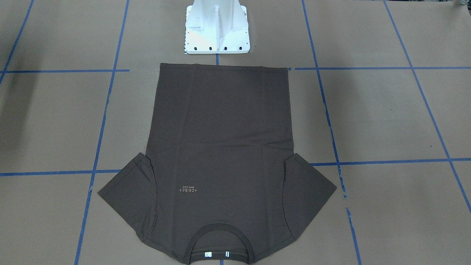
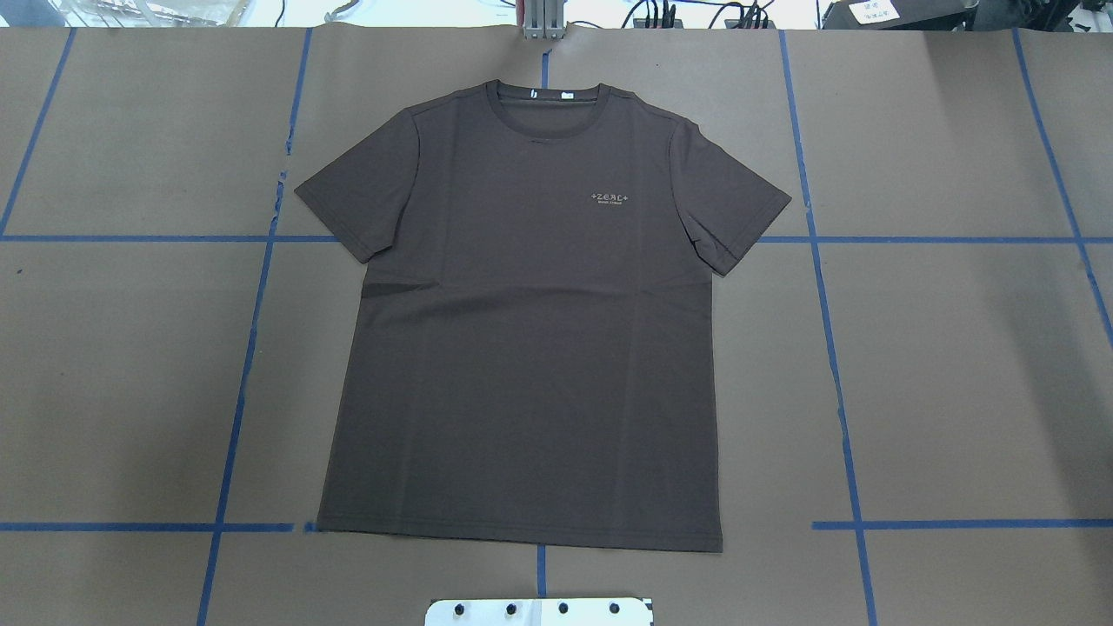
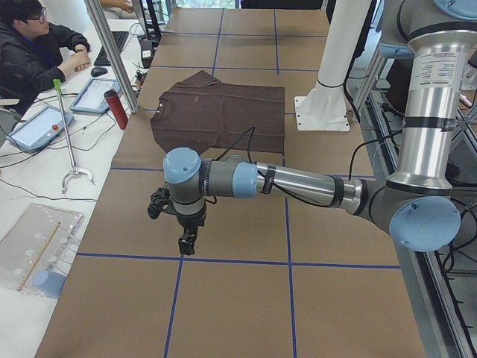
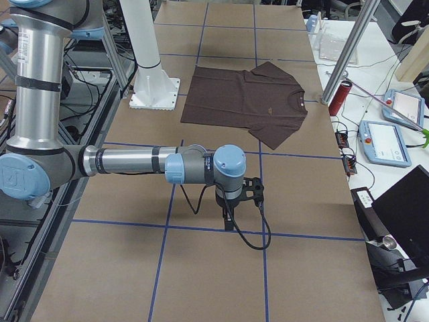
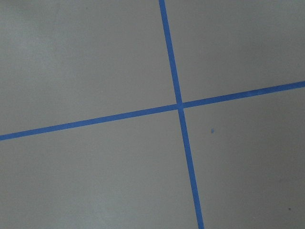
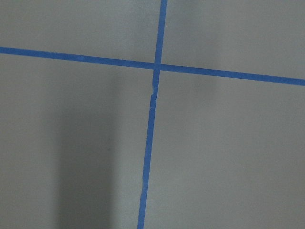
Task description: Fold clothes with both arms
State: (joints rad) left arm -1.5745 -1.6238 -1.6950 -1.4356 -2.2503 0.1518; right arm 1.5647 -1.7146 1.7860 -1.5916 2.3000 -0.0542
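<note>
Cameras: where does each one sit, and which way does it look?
Front-facing: across the table, facing the robot, looking down at the dark brown short-sleeved T-shirt; only the white bolted pedestal shows.
Overhead: behind the robot, looking forward and down; same T-shirt, pedestal edge.
Exterior left: table's end, looking along it; silver-grey left arm near.
Exterior right: opposite end; silver-grey right arm near.
Left wrist: down at crossed blue tape lines; no fingers.
Right wrist: likewise.
Shared: all exterior views show the T-shirt flat.
</note>
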